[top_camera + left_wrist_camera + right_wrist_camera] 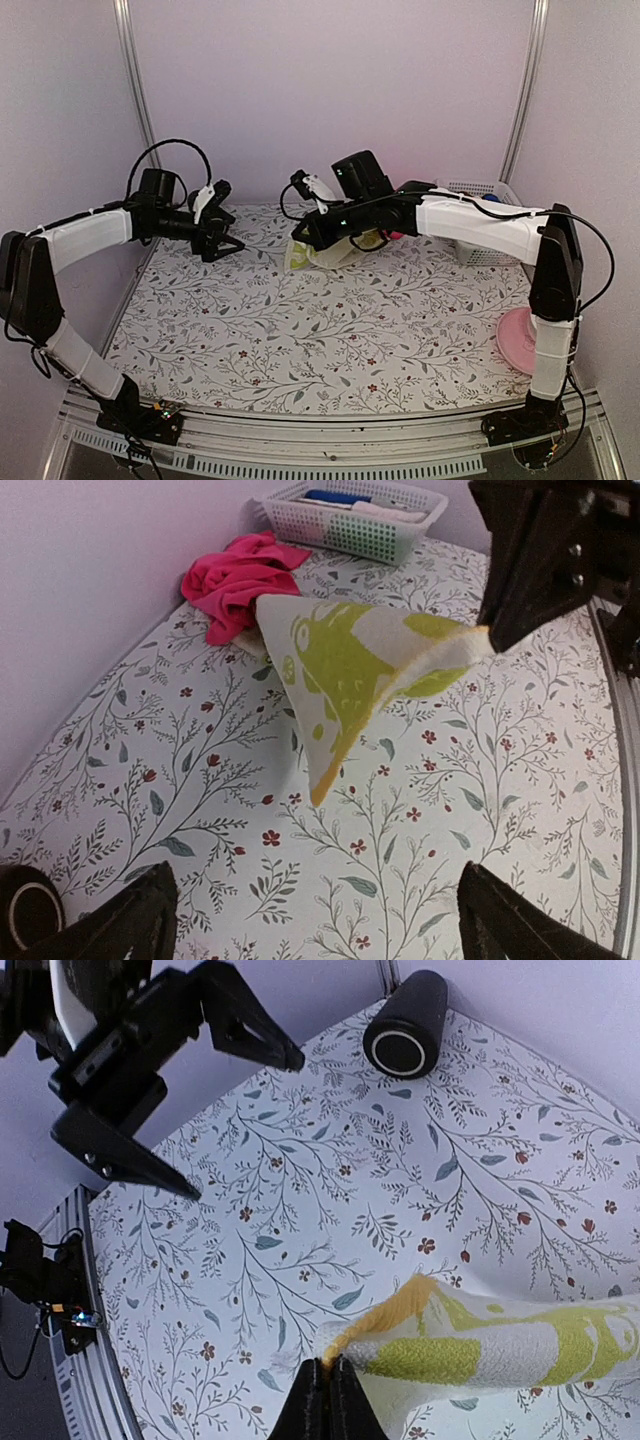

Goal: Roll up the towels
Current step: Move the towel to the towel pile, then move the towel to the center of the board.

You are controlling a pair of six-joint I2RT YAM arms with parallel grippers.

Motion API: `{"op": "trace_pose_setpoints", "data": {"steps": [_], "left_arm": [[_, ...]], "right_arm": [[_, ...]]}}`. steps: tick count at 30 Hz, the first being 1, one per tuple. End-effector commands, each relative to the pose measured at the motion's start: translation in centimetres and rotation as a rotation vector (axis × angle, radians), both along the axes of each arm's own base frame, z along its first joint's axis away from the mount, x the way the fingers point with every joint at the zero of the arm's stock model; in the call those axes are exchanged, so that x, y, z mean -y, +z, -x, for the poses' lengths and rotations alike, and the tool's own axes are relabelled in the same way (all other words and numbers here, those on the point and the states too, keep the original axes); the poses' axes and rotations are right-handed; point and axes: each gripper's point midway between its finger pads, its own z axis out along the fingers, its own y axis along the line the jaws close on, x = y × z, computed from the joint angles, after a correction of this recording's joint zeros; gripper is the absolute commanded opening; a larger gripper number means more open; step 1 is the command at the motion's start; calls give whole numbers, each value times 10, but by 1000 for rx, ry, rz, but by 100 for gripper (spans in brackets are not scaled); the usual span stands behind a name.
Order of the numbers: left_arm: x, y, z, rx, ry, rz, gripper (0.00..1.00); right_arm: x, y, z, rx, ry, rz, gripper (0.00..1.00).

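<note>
The table (330, 330), covered in a white cloth printed with leaves and small flowers, fills the scene. The right arm (480, 225) stretches across it from the near right corner toward the far middle.

A white plastic basket (350, 525) stands at the far right corner, with blue, green and pale towels in the basket (380, 510).

The yellow-and-white towel (350, 660) hangs over the far middle of the table. It is held up by one corner, so it drapes in a loose cone with a pointed fold hanging down. Its other end reaches toward the pink towel (240, 580), which lies crumpled on the table between it and the basket. Whether that end rests on the cloth I cannot tell.

The right gripper (326, 1390) has its jaws pressed fully together on the towel's orange-edged corner. Only that thin hem is pinched between the tips, and the gripper touches nothing else.

The left gripper (222, 245) hovers over the far left of the table, facing the hanging towel. Its fingers (130, 920) are spread as wide as they go. It holds nothing and touches nothing, and it sits well apart from the towel.

A pink plate (515, 340) sits at the right edge of the table, partly hidden behind the right arm.

A black cylinder (405, 1025) lies on its side at the far left, against the wall beyond the left gripper.
</note>
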Motion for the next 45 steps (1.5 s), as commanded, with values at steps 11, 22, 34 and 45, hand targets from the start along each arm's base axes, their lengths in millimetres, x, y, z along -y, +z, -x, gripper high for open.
{"op": "trace_pose_setpoints", "data": {"steps": [11,22,34,45], "left_arm": [[53,-17,27,225,-70,-91,97],[96,-29,-13,239,-39,-129,96],[138,-52,2,169,-166,-141,80],[144,-36,-3,162,-141,-144,0]], "right_arm": [[16,72,9,54,18,-155,2],[32,72,19,62,4,-139,2],[44,73,25,81,-10,-129,2],[54,75,30,107,-13,-114,2]]}}
